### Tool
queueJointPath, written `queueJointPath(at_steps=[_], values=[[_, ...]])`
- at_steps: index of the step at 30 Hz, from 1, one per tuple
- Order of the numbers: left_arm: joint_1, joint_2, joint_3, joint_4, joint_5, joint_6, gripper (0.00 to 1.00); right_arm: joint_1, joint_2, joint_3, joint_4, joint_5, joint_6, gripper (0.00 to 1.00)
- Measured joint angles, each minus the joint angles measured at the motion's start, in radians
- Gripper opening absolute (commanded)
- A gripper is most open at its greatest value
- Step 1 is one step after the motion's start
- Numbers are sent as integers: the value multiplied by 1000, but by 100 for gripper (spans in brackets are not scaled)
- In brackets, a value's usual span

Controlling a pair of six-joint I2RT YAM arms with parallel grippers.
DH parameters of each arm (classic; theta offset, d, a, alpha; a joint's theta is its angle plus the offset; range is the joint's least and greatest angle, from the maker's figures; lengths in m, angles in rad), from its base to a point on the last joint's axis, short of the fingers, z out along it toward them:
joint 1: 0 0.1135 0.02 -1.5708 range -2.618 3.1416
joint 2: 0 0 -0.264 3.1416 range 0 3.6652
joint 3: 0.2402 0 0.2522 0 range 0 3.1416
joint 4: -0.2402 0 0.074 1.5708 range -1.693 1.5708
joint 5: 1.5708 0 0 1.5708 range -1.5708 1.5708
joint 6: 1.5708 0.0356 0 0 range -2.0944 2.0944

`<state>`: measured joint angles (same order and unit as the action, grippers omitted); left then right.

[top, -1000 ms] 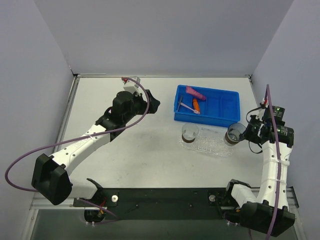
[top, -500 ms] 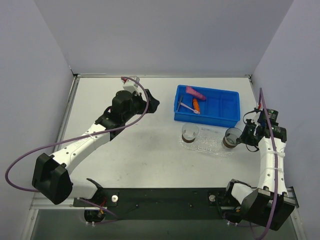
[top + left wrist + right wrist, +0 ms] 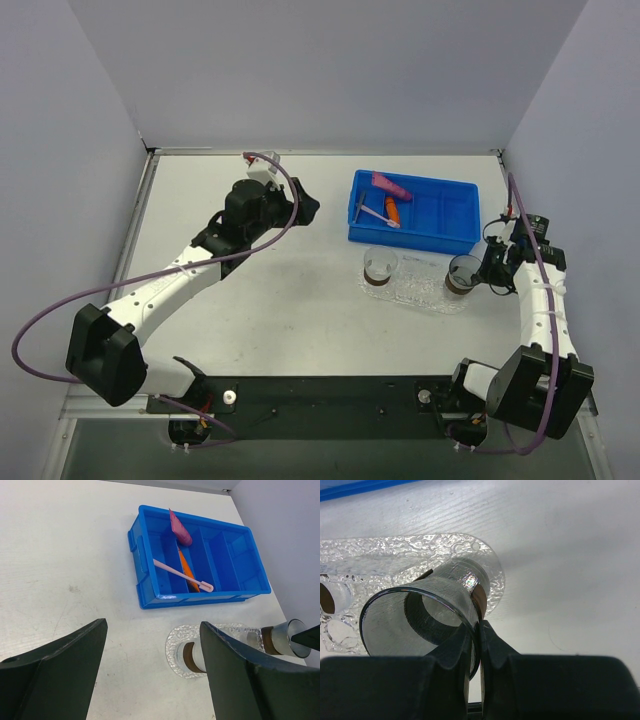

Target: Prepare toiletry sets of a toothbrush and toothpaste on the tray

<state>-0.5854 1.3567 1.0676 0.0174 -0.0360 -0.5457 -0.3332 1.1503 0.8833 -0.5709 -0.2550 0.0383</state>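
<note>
The toothbrush (image 3: 377, 213) lies slanted in the blue bin (image 3: 455, 215), across the orange tube (image 3: 392, 211). The magenta tube (image 3: 390, 186) rests at the bin's far left. All three also show in the left wrist view: toothbrush (image 3: 182, 575), orange tube (image 3: 185, 567), magenta tube (image 3: 179, 527). The clear bumpy tray (image 3: 420, 288) lies in front of the bin. My right gripper (image 3: 487, 270) is shut on the rim of a clear cup (image 3: 420, 615) at the tray's right end (image 3: 385, 555). My left gripper (image 3: 154, 622) is open and empty, left of the bin.
A second clear cup (image 3: 380, 266) with a brown band stands on the tray's left end. The bin's right compartments (image 3: 240, 562) hold nothing. Grey walls close in the table on the left, back and right.
My right gripper has carried the clear cup slightly left and down onto the tray's right end, and the right arm has folded in. The left arm has barely moved.
</note>
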Motion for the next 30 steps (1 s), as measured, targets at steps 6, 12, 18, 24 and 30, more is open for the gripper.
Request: queueJointPath(at_steps=[6,12,18,24,30], values=[[0,5,1,-6,11,0,85,0,31,0,16,-1,-6,0],[4,15,2,-7,18,0,85,0,34,-3,20,-11,-6,0],[6,17,2,-8,20,0,85,0,37,-14,25,-15,-6,0],[12,17,2,-8,22,0,85,0,42,-14,25,-16,-6,0],[13,17,2,-8,23,0,85,0,42,-19,25,-15,-4,0]])
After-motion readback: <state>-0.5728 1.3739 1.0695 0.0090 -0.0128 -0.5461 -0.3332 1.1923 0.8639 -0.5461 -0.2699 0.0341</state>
